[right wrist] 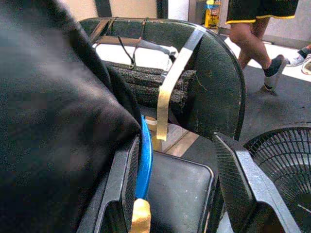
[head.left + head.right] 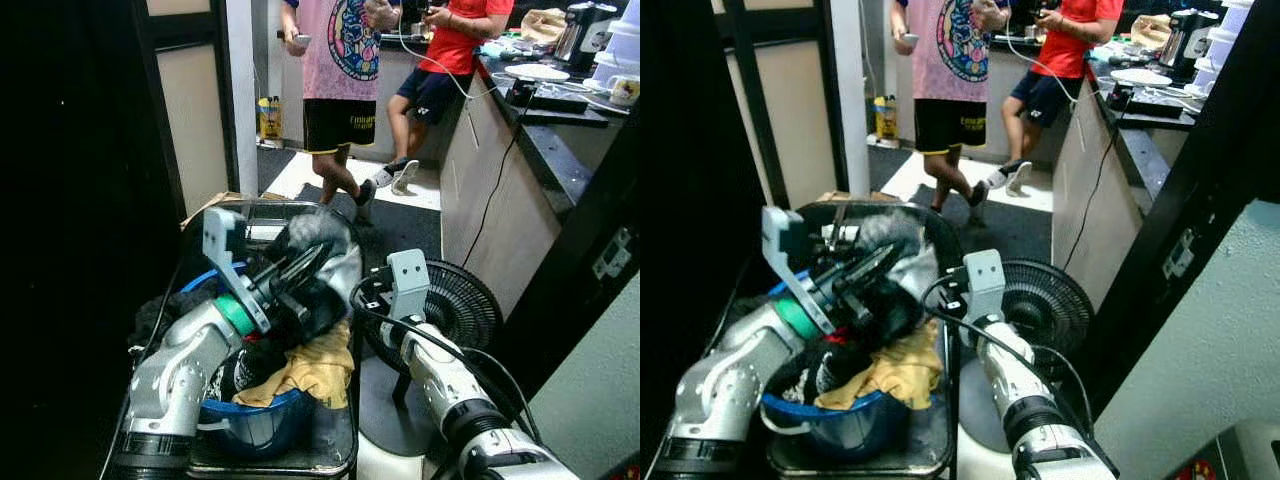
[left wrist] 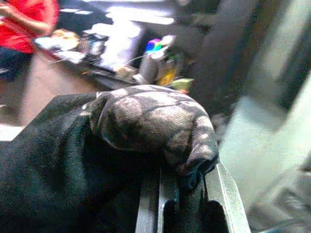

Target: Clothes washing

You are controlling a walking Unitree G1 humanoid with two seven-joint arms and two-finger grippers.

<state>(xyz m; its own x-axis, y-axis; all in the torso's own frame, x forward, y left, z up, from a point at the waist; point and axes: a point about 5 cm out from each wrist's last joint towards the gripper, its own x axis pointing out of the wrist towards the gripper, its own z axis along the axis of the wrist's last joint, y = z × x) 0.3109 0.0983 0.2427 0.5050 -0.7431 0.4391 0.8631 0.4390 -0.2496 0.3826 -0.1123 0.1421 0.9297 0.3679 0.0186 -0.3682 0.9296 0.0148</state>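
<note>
A blue basin (image 2: 250,425) heaped with clothes stands on a black chair (image 1: 214,92). A yellow cloth (image 2: 315,370) hangs over the basin's rim. Above the heap, my left gripper (image 2: 300,268) is shut on a dark grey garment (image 2: 325,262) that it holds lifted. In the left wrist view that garment (image 3: 146,121) bulges over the fingers (image 3: 150,204). My right gripper (image 1: 180,194) stands open beside the basin's rim (image 1: 144,160), close to the dark cloth (image 1: 53,121), with nothing between its fingers.
A black floor fan (image 2: 460,305) stands right beside the chair on the right. A counter (image 2: 560,130) with kitchenware runs along the right. Two people (image 2: 340,60) stand ahead in the passage. A dark door frame (image 2: 170,120) is on the left.
</note>
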